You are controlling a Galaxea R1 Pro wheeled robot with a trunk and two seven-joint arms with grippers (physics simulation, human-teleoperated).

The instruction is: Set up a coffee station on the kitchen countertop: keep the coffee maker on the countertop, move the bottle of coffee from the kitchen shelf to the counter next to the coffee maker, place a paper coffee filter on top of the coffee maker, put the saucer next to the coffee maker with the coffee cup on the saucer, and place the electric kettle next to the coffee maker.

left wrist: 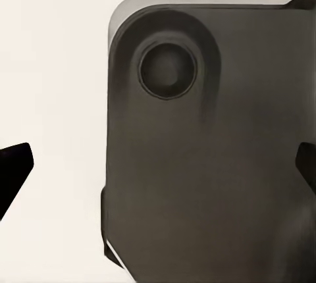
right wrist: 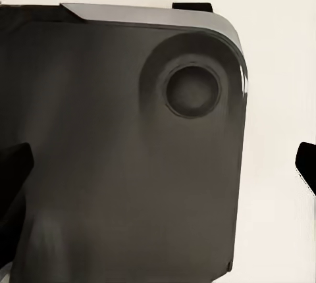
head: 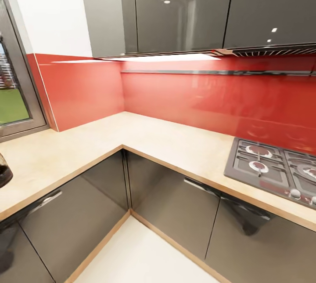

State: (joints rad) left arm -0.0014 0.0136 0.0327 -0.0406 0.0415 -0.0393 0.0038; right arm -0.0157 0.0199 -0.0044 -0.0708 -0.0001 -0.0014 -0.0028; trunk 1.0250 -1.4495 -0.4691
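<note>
Below each wrist camera, the left gripper (left wrist: 158, 171) and right gripper (right wrist: 161, 184) hang with fingers spread wide, holding nothing, over the robot's dark grey base (left wrist: 197, 164) and pale floor. Ahead, the beige L-shaped countertop (head: 166, 138) meets a red backsplash (head: 197, 98), with a gas hob (head: 272, 168) at the right.

base (left wrist: 210, 164) — dark grey, rounded corner, round recess | left hand (left wrist: 158, 171) — black fingertips (left wrist: 14, 164)
</note>
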